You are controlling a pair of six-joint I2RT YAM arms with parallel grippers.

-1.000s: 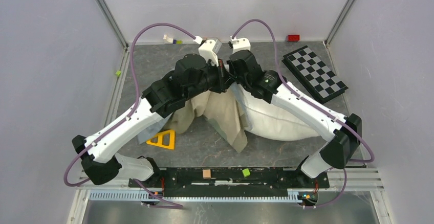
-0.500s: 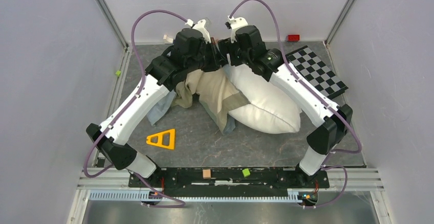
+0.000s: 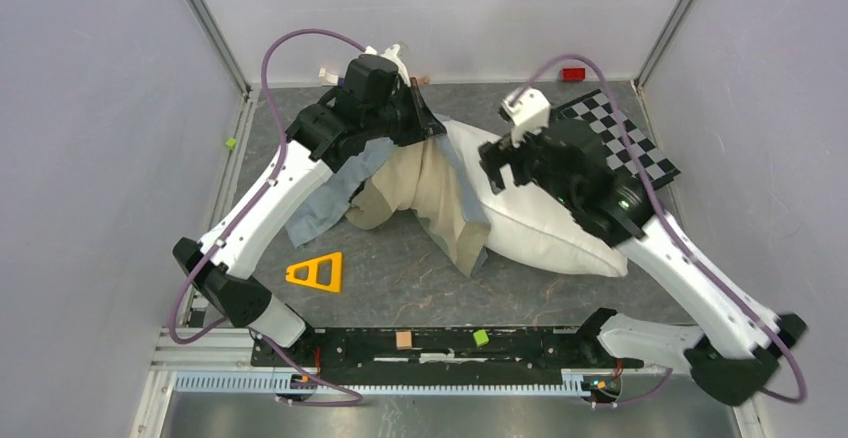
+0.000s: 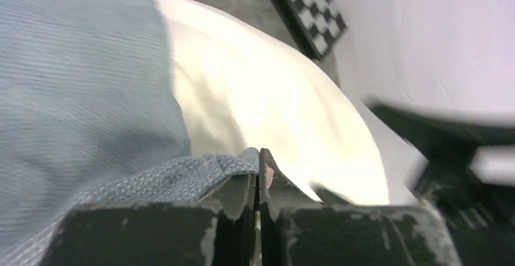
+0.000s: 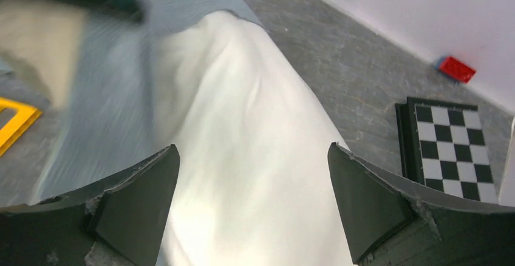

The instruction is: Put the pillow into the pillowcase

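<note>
Your left claw (image 4: 258,181) was clamped on the pillowcase (image 4: 79,84) edge; your right claw (image 5: 252,150) hung spread over the pillow (image 5: 243,96). Risk: with a one-sided hold, the mouth below could sag shut.

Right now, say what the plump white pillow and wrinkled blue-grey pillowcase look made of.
The plump white pillow looks like smooth matte fabric over soft filling: it bulges and dimples. The wrinkled blue-grey pillowcase seems thin woven cloth, fine ribbed weave visible.

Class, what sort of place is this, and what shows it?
Probably a robot lab test cell: plain walls enclose a grey tabletop, two arms are bolted to a rail, and props like a checkered board and yellow triangle lie about.
</note>
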